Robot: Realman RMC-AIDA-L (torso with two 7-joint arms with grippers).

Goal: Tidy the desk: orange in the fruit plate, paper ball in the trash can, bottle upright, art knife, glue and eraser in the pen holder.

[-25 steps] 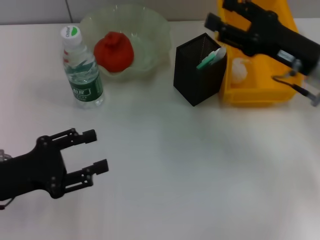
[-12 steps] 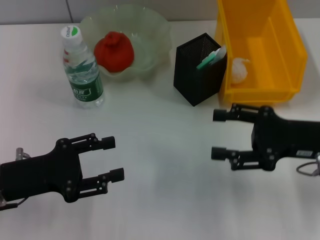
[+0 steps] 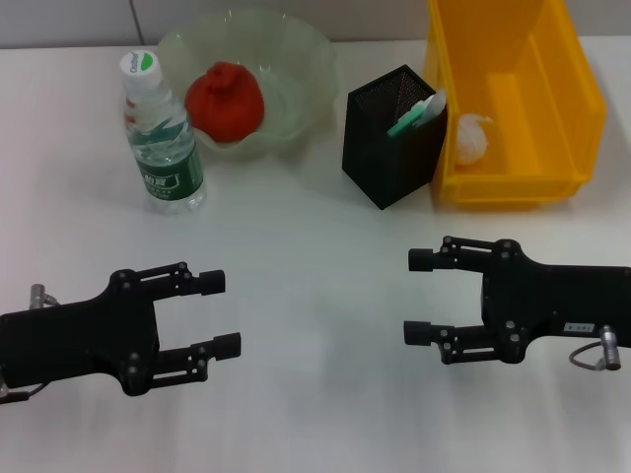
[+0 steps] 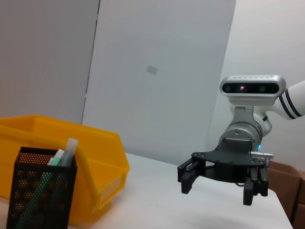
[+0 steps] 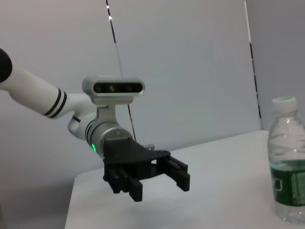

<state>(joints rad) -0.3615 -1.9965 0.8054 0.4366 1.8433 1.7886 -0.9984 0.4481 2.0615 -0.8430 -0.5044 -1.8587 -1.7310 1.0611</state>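
Risk, judged low: both arms hang empty above the surface, left gripper and right gripper with jaws spread, and a careless sweep forward could topple the bottle, upright beyond the left gripper. Orange, wrinkled red, sits in the fruit plate; paper ball in the trash can; pen holder, beyond the right gripper, holds tools.

Orange in fruit plate

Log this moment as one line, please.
left gripper: open, empty, over desk | right gripper: open, empty | orange in fruit plate | paper ball in trash can | bottle upright
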